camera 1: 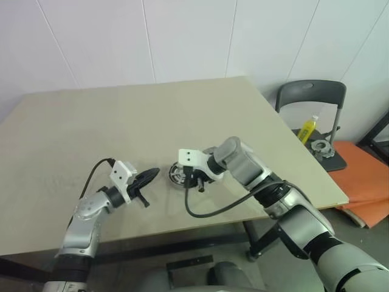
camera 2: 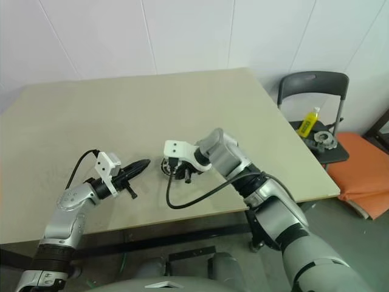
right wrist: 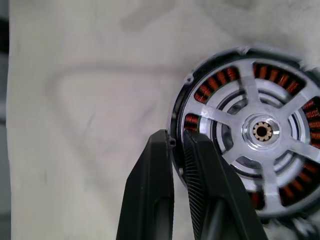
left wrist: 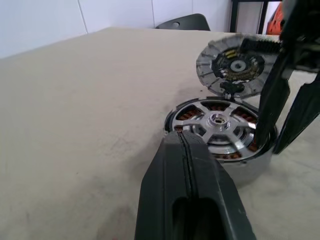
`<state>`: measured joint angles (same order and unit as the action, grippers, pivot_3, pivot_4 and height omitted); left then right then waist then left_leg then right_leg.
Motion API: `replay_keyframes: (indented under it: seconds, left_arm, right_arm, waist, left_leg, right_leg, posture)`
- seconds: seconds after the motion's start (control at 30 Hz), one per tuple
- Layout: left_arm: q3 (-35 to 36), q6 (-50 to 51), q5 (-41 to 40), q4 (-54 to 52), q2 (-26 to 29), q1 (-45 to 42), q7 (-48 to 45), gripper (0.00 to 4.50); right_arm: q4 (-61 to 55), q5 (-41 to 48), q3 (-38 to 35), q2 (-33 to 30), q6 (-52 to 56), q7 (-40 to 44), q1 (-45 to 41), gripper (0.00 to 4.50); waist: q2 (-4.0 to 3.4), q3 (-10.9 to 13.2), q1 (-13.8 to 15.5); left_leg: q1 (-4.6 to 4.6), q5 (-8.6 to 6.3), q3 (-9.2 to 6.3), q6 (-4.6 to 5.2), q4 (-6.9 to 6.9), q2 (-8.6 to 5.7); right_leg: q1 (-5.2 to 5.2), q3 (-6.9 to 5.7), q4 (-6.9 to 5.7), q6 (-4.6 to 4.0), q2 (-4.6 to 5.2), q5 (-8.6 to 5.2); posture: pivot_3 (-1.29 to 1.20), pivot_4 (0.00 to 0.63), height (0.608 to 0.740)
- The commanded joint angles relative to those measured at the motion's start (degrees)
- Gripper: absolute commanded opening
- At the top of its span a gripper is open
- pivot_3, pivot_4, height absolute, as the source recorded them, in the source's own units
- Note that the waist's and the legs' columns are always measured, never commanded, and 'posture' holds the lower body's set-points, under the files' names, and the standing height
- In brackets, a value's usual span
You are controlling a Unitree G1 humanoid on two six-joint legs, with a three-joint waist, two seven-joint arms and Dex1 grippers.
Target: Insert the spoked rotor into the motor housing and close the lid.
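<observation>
At centre frame on the table (camera 1: 91,128), the spoked rotor (right wrist: 262,131) sits in the motor housing (left wrist: 250,165); right gripper (right wrist: 178,150) pinches the housing's rim narrowly; lid (left wrist: 231,67) stands tilted behind, its support hidden; it could drop askew; left gripper (left wrist: 186,165) closed, empty.

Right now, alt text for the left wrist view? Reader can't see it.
The spoked rotor sits inside the motor housing on the table. The lid stands tilted behind it. The right gripper pinches the housing's rim; the left gripper is shut.
</observation>
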<state>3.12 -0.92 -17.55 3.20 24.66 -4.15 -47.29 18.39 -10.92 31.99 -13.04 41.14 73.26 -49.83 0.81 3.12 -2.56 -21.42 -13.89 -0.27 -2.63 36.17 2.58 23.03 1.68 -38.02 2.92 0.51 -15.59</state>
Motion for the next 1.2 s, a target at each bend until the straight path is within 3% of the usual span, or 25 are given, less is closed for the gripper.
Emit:
replay_keyframes:
  seconds: [0.03, 0.07, 0.1, 0.27, 0.37, 0.47, 0.6, 0.83, 0.93, 1.1, 1.2]
  left_arm:
    - [1.0, -1.3, -1.0, -2.5, 0.6, -0.2, -0.5, 0.0]
    - [1.1, -1.4, -1.1, -2.4, 0.6, -0.2, -0.5, 0.0]
    - [1.2, -1.4, -1.0, -2.3, 0.7, -0.2, -0.5, 0.0]
    - [0.9, -1.3, -0.6, -1.8, 0.8, -0.3, -0.6, 0.0]
    - [0.6, -1.2, -0.4, -1.2, 0.6, -0.4, -0.7, 0.0]
    - [0.3, -1.2, -0.4, -1.0, 0.4, -0.7, -0.6, 0.0]
    - [0.3, -1.0, -0.6, -0.6, 0.1, -1.5, -0.5, 0.0]
    - [0.5, -0.9, -0.9, 0.0, -0.2, -2.3, -0.4, 0.0]
    - [0.3, -0.9, -0.8, 0.1, -0.2, -2.3, -0.4, 0.0]
    - [0.4, -0.7, -0.7, 0.6, -0.3, -2.6, -0.3, 0.0]
    - [0.1, -0.7, -0.5, 0.9, -0.3, -2.8, -0.3, 0.0]
  right_arm:
    - [3.3, 2.5, -1.5, 2.6, 1.1, -2.2, -1.0, 0.12]
    - [3.9, 2.7, -1.3, 2.6, 0.6, -2.1, -1.3, 0.12]
    - [4.2, 2.5, -0.6, 2.1, -0.5, -1.5, -1.6, 0.82]
    - [6.0, 4.9, -1.8, 1.6, -2.4, 1.2, -5.1, 2.3]
    - [8.9, 9.2, -6.4, 3.1, -2.0, 2.0, -9.9, 2.3]
    - [16.1, 8.8, -10.2, 4.2, -10.0, -5.4, -15.4, 2.3]
    - [26.4, -1.8, -5.1, 1.2, -30.8, -18.0, -19.8, 2.3]
    - [40.7, -24.1, 10.2, -6.4, -50.7, -31.6, -25.2, 2.3]
    - [45.1, -29.9, 13.8, -9.0, -54.4, -33.9, -26.0, 1.67]
    - [49.2, -33.1, 14.7, -11.6, -58.1, -29.9, -27.8, 0.03]
    - [50.2, -31.9, 12.9, -12.2, -59.0, -24.4, -28.0, 0.03]
  waist:
    - [0.01, 0.0, -0.2]
    - [0.01, 0.0, -0.4]
    - [0.01, 0.0, -0.5]
    - [-0.01, 0.0, -1.3]
    - [-0.04, 0.0, -1.4]
    - [-0.05, 0.0, -1.5]
    - [-0.01, 0.0, -1.1]
    - [-0.04, 0.0, -1.4]
    - [-0.04, 0.0, -1.5]
    - [-0.16, 0.1, -1.6]
    - [-0.2, 0.1, -1.6]
  left_leg:
    - [0.03, 0.0, 0.0, 0.0, 0.0, 0.0]
    - [0.04, 0.0, 0.01, 0.0, 0.01, 0.0]
    - [0.07, 0.0, -0.01, 0.0, 0.02, 0.01]
    - [0.11, 0.0, -0.07, 0.0, 0.03, 0.01]
    - [0.07, 0.0, -0.08, 0.0, 0.07, 0.0]
    - [0.01, 0.0, -0.07, 0.0, 0.05, 0.0]
    - [-0.03, 0.0, -0.08, 0.0, -0.07, 0.0]
    - [-0.18, 0.0, 0.13, 0.0, -0.05, -0.2]
    - [-0.09, 0.0, 0.17, 0.0, -0.12, -0.19]
    - [0.01, 0.0, 0.17, 0.01, -0.14, -0.16]
    - [0.02, 0.0, 0.21, 0.01, -0.13, -0.16]
  right_leg:
    - [-0.01, 0.0, 0.0, 0.0, 0.0, 0.0]
    - [-0.01, 0.0, 0.0, -0.01, 0.0, -0.01]
    - [-0.04, 0.0, -0.02, -0.01, -0.02, -0.02]
    - [-0.05, 0.0, -0.07, 0.12, -0.05, -0.11]
    - [-0.04, 0.0, -0.08, 0.13, -0.05, -0.1]
    - [0.03, 0.01, -0.08, 0.14, -0.05, 0.1]
    - [0.07, -0.03, 0.01, 0.13, -0.04, 0.08]
    - [0.19, 0.25, 0.07, 0.05, 0.13, -0.03]
    - [0.19, 0.35, 0.04, 0.04, 0.09, -0.03]
    - [0.22, 0.52, -0.09, 0.05, 0.0, -0.03]
    - [0.21, 0.53, -0.09, 0.06, 0.0, -0.02]
  posture:
    - [0.0, 0.0, 0.74]
    - [0.0, 0.0, 0.74]
    - [0.0, 0.0, 0.74]
    - [0.0, 0.0, 0.74]
    - [0.0, 0.0, 0.74]
    - [0.0, 0.0, 0.74]
    - [0.0, 0.0, 0.74]
    - [0.0, 0.0, 0.74]
    - [0.0, 0.0, 0.74]
    - [0.0, 0.0, 0.74]
    - [0.0, 0.0, 0.74]
